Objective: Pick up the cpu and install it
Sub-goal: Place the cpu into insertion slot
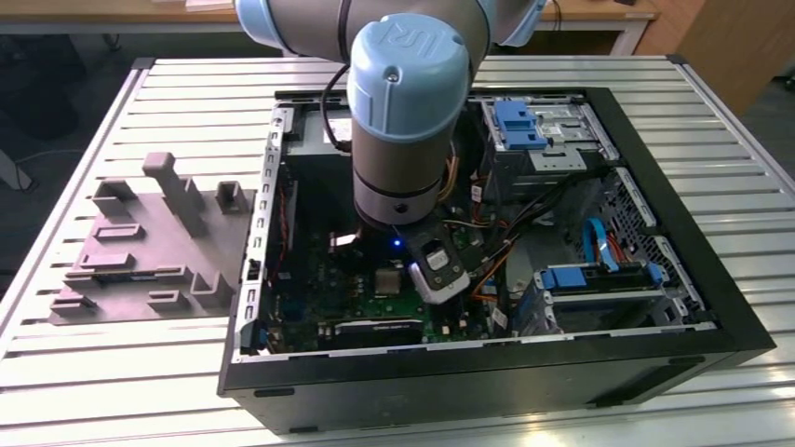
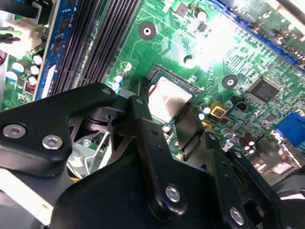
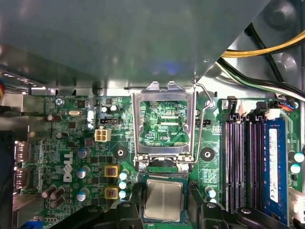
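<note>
Gripper (image 3: 164, 193): part open around the cpu (image 3: 163, 200), which sits at the green board's (image 3: 71, 157) socket, just beside the raised load plate (image 3: 164, 124). Exterior view adds the arm (image 1: 397, 112) inside the open case (image 1: 497, 372), with the grey tray (image 1: 137, 251) alongside.

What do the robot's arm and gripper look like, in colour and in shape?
The arm is a thick round tube of silver-grey metal with pale blue caps at its joints; one cap bears raised letters. A black cable runs beside it, and a small blue light glows near the wrist. The gripper is made of flat black links joined by silver screws.
</note>
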Controlling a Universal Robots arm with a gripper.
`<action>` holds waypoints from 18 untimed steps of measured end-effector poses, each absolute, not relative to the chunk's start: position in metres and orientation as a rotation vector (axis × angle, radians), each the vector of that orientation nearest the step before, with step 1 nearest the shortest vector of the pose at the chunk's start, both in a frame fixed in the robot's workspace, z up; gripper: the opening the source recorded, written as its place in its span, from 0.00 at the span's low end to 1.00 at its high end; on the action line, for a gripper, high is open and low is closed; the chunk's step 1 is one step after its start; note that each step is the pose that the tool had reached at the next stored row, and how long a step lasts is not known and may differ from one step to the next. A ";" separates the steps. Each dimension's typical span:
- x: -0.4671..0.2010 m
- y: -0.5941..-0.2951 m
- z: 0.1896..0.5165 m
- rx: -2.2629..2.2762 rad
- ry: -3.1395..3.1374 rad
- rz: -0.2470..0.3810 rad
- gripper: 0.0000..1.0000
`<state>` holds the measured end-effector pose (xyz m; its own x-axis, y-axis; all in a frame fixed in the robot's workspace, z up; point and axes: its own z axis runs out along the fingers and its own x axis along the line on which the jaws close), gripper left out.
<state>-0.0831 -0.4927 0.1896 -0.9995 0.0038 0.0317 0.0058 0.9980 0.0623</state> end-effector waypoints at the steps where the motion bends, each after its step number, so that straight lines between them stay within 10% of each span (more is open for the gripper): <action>1: -0.083 -0.493 0.190 -0.008 -3.109 -0.097 0.47; 18: -0.081 -0.493 0.193 0.025 -3.107 -0.097 0.47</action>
